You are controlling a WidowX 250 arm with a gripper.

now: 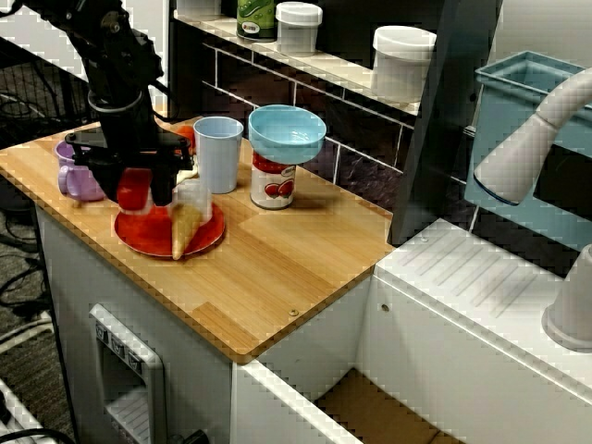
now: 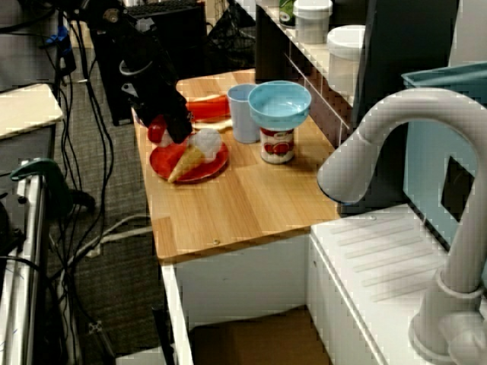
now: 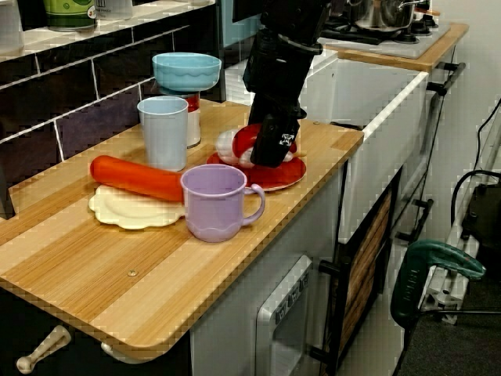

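Note:
In the view from the sink side, my black gripper (image 1: 135,192) points down over the left part of a red plate (image 1: 208,239). Its fingers are shut on a round red toy fruit (image 1: 134,190), held just above the plate. Next to it on the plate lies an ice cream cone (image 1: 185,227) with a white scoop. The view past the faucet shows the gripper (image 2: 166,133), the fruit (image 2: 157,131) and the cone (image 2: 185,160) on the plate (image 2: 213,169). From the mug end, the gripper (image 3: 270,153) hides most of the fruit (image 3: 247,141) over the plate (image 3: 282,174).
A light blue cup (image 1: 218,153) stands behind the plate, and a can (image 1: 273,182) topped by a blue bowl (image 1: 287,131) is to its right. A purple mug (image 3: 216,200), a red-orange sausage and a cream plate (image 3: 125,211) lie beyond. The dark tiled wall runs along the back.

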